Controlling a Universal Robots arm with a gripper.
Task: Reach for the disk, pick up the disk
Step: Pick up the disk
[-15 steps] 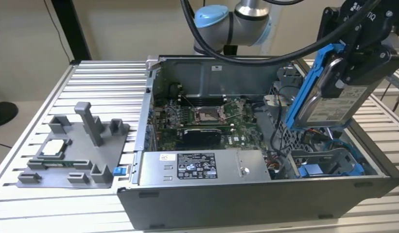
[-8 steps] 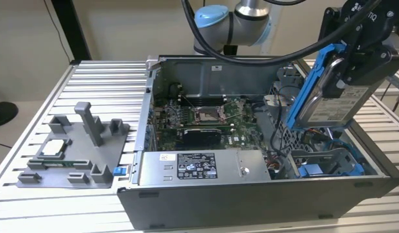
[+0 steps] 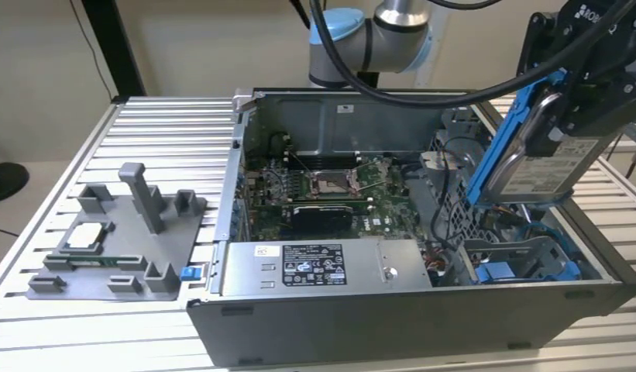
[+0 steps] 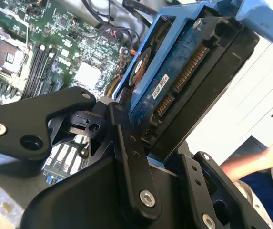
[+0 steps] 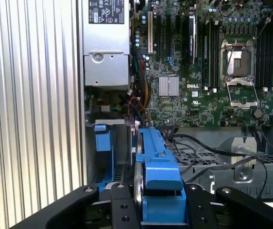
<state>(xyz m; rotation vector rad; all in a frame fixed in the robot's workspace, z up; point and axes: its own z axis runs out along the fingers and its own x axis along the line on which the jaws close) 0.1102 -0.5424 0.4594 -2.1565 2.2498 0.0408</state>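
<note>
Gripper (image 4: pixel 141 138) nearest lens in second wrist view, black fingers (image 4: pixel 126 157) clamped on disk (image 4: pixel 184 81). Exterior view: disk (image 3: pixel 540 167) held tilted, lifted clear above drive bay (image 3: pixel 524 260) at case (image 3: pixel 400 325) corner, exterior view's right. Blue rail (image 5: pixel 157 162) faces first wrist view. Motherboard (image 3: pixel 328 186) below.

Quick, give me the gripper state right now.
Gripper: shut on the disk, holding it tilted on edge above the open computer case.
</note>
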